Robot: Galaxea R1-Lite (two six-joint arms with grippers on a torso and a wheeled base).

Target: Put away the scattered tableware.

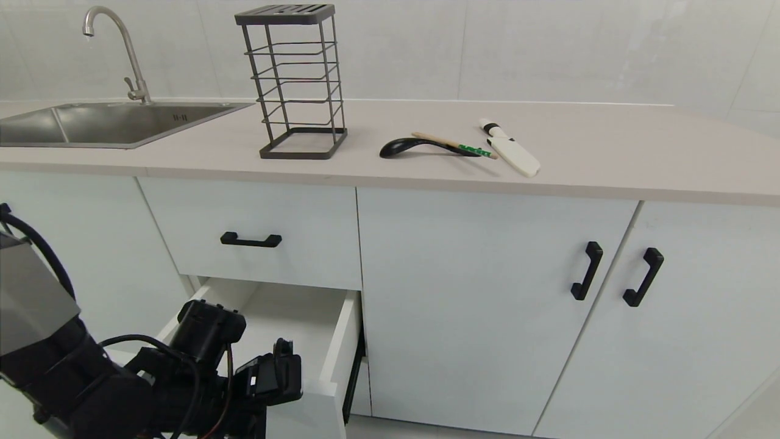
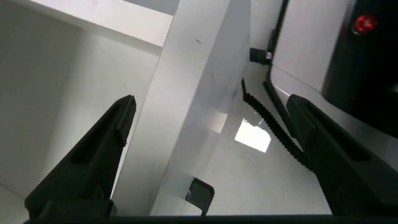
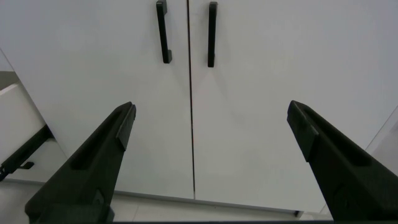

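Note:
Three utensils lie on the beige counter [image 1: 609, 158]: a black ladle [image 1: 407, 146], a thin wooden utensil with a green band [image 1: 458, 145] resting across the ladle's handle, and a white flat utensil with a black-banded handle [image 1: 510, 151]. Below, the lower drawer [image 1: 286, 317] stands pulled out and looks empty inside. My left gripper [image 1: 275, 373] [image 2: 211, 155] is open, its fingers [image 2: 93, 162] straddling the drawer's white front panel [image 2: 199, 106]. My right gripper [image 3: 211, 155] is open with nothing in it, facing the double cabinet doors [image 3: 249, 124] low down.
A black wire rack [image 1: 298, 79] stands on the counter left of the utensils. A steel sink [image 1: 109, 122] with a tap [image 1: 116, 49] is at the far left. Above the open drawer is a shut drawer with a black handle [image 1: 250, 240]. Cabinet door handles [image 1: 615, 274] are at right.

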